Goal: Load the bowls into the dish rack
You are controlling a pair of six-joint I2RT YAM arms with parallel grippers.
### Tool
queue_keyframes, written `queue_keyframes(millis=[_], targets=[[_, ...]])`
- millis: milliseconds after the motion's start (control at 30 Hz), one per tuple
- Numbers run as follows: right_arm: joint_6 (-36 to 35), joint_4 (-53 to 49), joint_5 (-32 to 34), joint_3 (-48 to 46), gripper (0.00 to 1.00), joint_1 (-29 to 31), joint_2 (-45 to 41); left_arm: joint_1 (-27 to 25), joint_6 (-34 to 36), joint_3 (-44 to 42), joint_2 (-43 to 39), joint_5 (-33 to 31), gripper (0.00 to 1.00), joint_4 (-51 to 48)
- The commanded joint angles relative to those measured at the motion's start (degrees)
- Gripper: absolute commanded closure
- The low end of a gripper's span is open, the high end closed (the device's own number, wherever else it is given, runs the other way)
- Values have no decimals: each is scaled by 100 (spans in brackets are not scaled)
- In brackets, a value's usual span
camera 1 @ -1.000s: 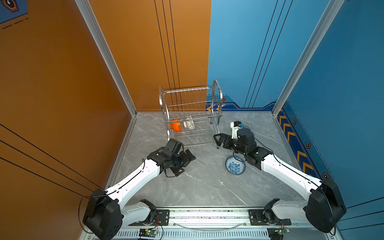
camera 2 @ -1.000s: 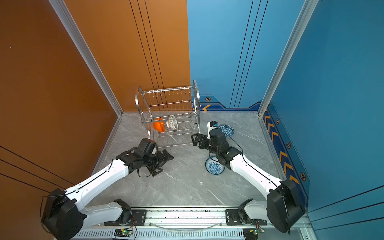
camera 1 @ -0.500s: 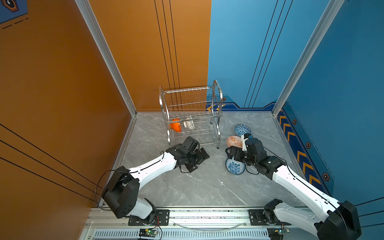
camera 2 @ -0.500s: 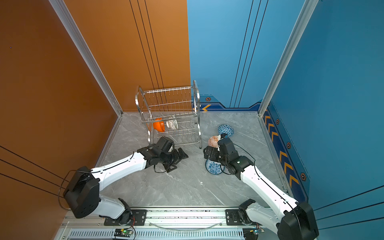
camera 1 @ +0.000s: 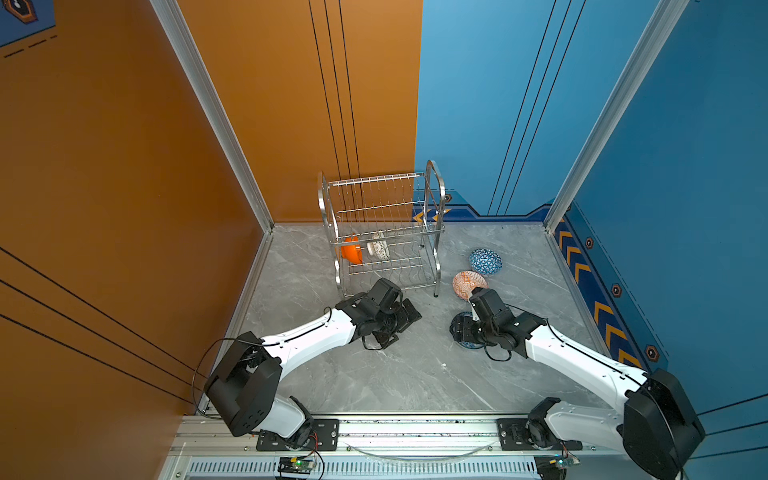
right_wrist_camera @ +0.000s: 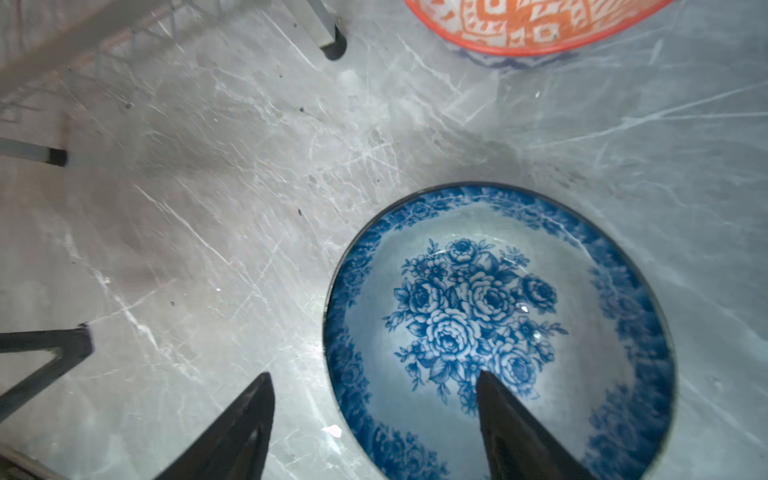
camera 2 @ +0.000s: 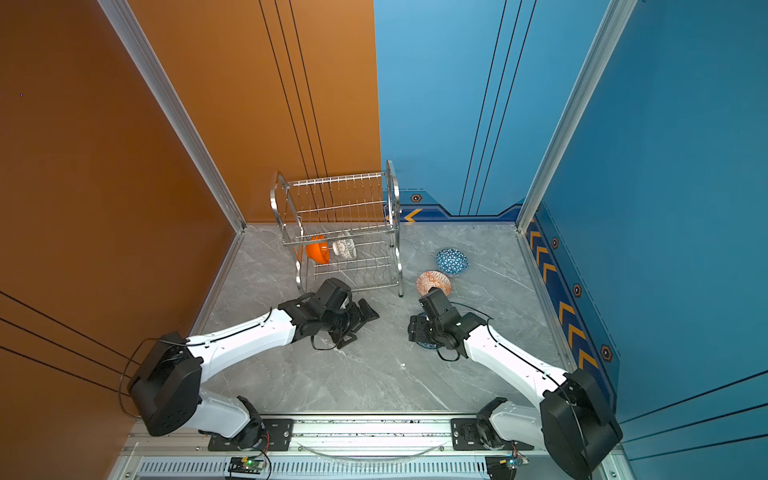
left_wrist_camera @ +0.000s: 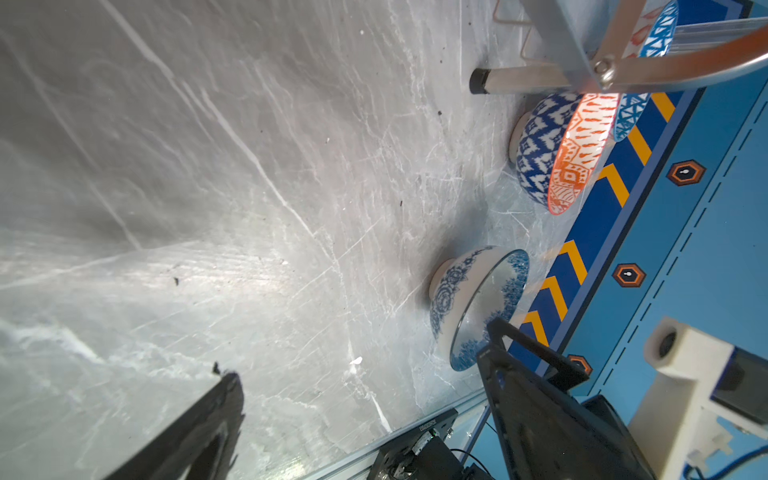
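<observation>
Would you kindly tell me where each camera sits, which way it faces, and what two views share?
Both top views: high over the arms' bases, looking down on the table, the dish rack, the whole left arm and right arm.
Left wrist: on the left arm, low, facing across the table to the floral bowl; the left fingers show.
Right wrist: on the right arm, facing down into the floral bowl; the right fingers show.
Shared: both wrist views hold the floral bowl and the orange-white bowl.

Dish rack (camera 1: 374, 180): bright polished steel wire. Bench (camera 1: 415, 374): smooth grey marble-look slab, slight sheen. Floral bowl (right_wrist_camera: 498, 316) and orange bowl (camera 1: 351, 253): glossy glazed ceramic. My arm shells (camera 1: 311, 340): smooth white plastic, joints matt black.
</observation>
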Motion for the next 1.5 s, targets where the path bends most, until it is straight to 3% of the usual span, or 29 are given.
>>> queue_keyframes(millis=[0,1067,1467], targets=[[-269,-252,248,257,27,39,283,-85,-177,-188,-295,-256,2,6],[-632,-472,550,1001,66,396,1784,157,-245,-502,-791,-174,2,-112],[-721,-523,649,1087,88,411,1895,278,-181,-480,-787,-79,2,-113]])
